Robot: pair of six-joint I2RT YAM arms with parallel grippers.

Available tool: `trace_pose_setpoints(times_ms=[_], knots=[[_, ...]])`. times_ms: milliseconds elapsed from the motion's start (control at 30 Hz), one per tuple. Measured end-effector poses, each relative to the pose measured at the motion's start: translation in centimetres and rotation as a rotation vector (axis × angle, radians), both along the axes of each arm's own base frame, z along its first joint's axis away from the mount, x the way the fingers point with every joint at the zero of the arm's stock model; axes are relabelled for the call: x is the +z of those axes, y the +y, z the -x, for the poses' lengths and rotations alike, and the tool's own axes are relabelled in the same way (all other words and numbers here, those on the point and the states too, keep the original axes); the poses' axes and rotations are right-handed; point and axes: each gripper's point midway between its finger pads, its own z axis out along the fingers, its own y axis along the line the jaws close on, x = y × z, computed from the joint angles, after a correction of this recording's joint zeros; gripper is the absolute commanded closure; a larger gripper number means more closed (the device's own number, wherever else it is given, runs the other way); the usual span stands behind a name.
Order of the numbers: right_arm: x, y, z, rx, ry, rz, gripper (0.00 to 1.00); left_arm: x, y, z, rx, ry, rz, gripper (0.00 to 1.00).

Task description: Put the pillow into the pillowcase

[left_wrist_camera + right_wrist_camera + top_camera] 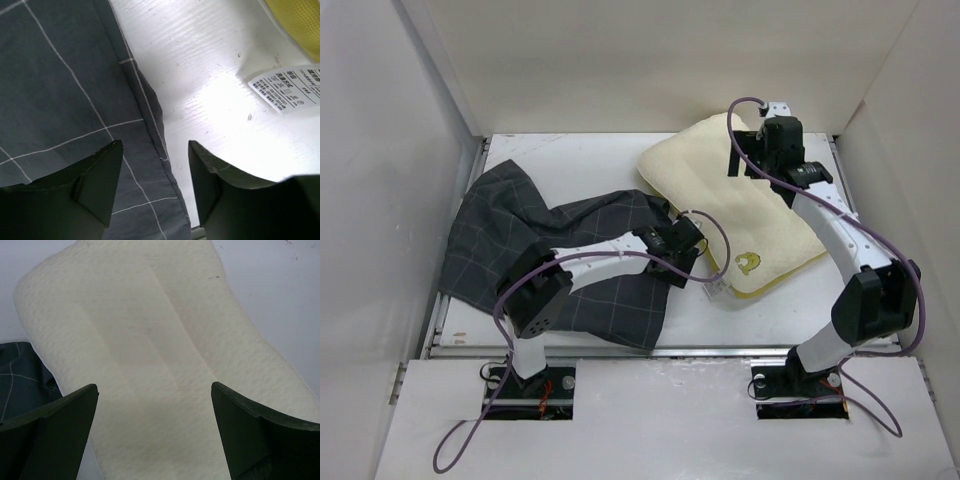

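Found the pillow (740, 215) lying flat on the table (590, 155), right of centre and towards the back, wholly outside the pillowcase (550, 260). Noted its yellow emblem (749, 263) and white tag (717, 290) at the near corner. Recorded the pillowcase crumpled on the left half, right edge just beside the pillow; cannot tell whether touching. Located the left gripper (155, 150) low over the pillowcase's right edge and bare table, fingers apart, gripping nothing. Located the right gripper (155, 390) above the pillow's far part, fingers likewise apart, gripping nothing
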Motion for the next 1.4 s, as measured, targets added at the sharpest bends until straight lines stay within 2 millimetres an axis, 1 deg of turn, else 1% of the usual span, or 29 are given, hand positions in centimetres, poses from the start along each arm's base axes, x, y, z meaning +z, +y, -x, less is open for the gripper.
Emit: trace_pose_setpoints(times_ms=[33,67,133,200,400,500,567,600,700,900,1067,1133,1167,1300,1400], knots=[[0.0,0.0,0.0,-0.002,0.001,-0.002,0.0,0.0,-0.1,0.1,-0.002,0.001,0.001,0.51],[-0.1,0.0,0.0,-0.003,0.002,-0.002,0.0,0.0,-0.1,0.2,-0.001,0.003,0.002,0.51],[-0.2,0.0,-0.1,-0.004,0.005,-0.003,0.0,-0.1,-0.1,0.4,0.005,0.006,-0.004,0.56],[-0.4,0.0,-0.1,-0.005,0.008,-0.003,0.0,-0.4,0.1,0.4,0.011,0.011,-0.016,0.56],[-1.0,-0.3,0.0,-0.012,0.024,-0.003,0.0,-2.7,1.0,0.2,0.034,0.018,-0.086,0.58],[-1.3,-0.7,-0.1,-0.02,0.03,-0.002,0.0,-3.8,1.3,0.2,0.038,0.027,-0.118,0.7],[-1.5,-0.9,-0.1,-0.022,0.035,-0.004,0.0,-3.6,0.9,-0.3,0.042,0.013,-0.115,0.77],[-1.6,-1.1,-0.1,-0.026,0.038,-0.004,0.0,-3.5,0.8,-0.4,0.043,0.008,-0.114,0.87],[-1.7,-1.3,-0.1,-0.026,0.043,-0.007,0.0,-3.4,0.9,-0.8,0.052,0.001,-0.114,1.0],[-1.9,-1.2,-0.1,-0.024,0.049,-0.008,0.0,-3.0,1.5,-1.5,0.069,0.003,-0.105,1.0],[-2.6,-1.0,-0.3,-0.014,0.064,-0.009,0.0,-1.3,1.5,-1.7,0.056,-0.007,-0.078,1.0],[-2.7,-0.9,-0.3,-0.003,0.066,-0.007,0.0,-0.5,1.4,-1.7,0.044,-0.01,-0.062,0.91],[-2.8,-0.8,-0.3,0.002,0.068,-0.006,0.0,-0.1,1.4,-1.6,0.035,-0.01,-0.052,0.89],[-3.7,-0.7,-0.6,0.012,0.087,-0.002,0.0,1.1,1.5,-2.3,0.038,-0.012,-0.022,0.89],[-4.8,-0.6,-0.8,0.019,0.11,0.007,0.0,1.2,2.1,-3.1,0.055,-0.006,-0.014,0.89]])
